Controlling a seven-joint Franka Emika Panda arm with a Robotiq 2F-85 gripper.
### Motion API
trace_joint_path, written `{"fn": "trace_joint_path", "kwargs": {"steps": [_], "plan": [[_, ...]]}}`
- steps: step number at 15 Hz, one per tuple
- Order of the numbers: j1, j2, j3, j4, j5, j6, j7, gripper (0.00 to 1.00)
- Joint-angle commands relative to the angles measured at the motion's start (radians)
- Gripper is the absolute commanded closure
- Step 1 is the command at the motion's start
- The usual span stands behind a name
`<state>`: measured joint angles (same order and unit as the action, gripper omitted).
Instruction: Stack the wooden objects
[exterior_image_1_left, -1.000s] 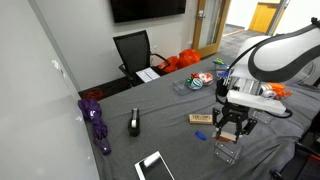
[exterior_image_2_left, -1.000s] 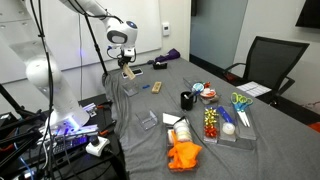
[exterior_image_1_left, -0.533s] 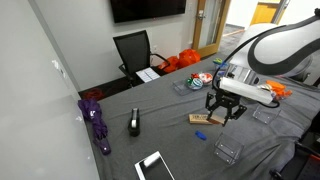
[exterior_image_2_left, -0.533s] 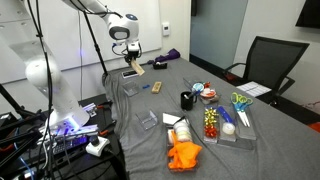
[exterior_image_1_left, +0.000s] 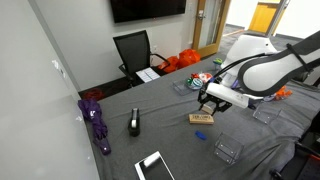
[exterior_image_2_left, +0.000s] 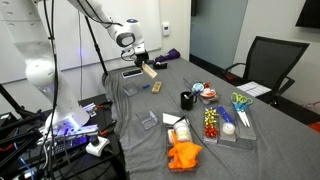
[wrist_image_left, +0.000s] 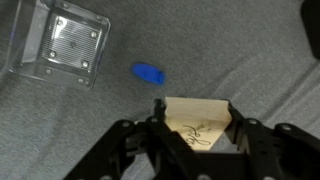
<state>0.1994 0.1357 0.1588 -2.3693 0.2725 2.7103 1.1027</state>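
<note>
The gripper (wrist_image_left: 199, 130) is clamped on the chunky wooden block (wrist_image_left: 195, 112), which sits squeezed between its two fingers in the wrist view. In an exterior view the flat wooden block (exterior_image_1_left: 202, 119) lies on the grey table (exterior_image_1_left: 150, 110) at about 6 o'clock from the gripper, just beneath it. So, as I judge it, the pick is done, while the lowering and release onto the flat piece are left. I count two wooden pieces, one small blue object (wrist_image_left: 148, 73) at 10 o'clock from the held block, and one clear tray (wrist_image_left: 62, 40) farther out the same way.

Even indoor light, soft shadows, slightly blurry wrist view.
</note>
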Motion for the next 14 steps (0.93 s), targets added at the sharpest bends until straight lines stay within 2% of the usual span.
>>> {"fn": "trace_joint_path", "kwargs": {"steps": [1,7,14], "plan": [[0.018,0.083,-0.042,0.038,-0.117,0.106,0.05,0.68],[0.086,0.199,-0.152,0.091,-0.313,0.144,0.143,0.68],[0.147,0.297,-0.25,0.172,-0.388,0.137,0.177,0.68]]}}
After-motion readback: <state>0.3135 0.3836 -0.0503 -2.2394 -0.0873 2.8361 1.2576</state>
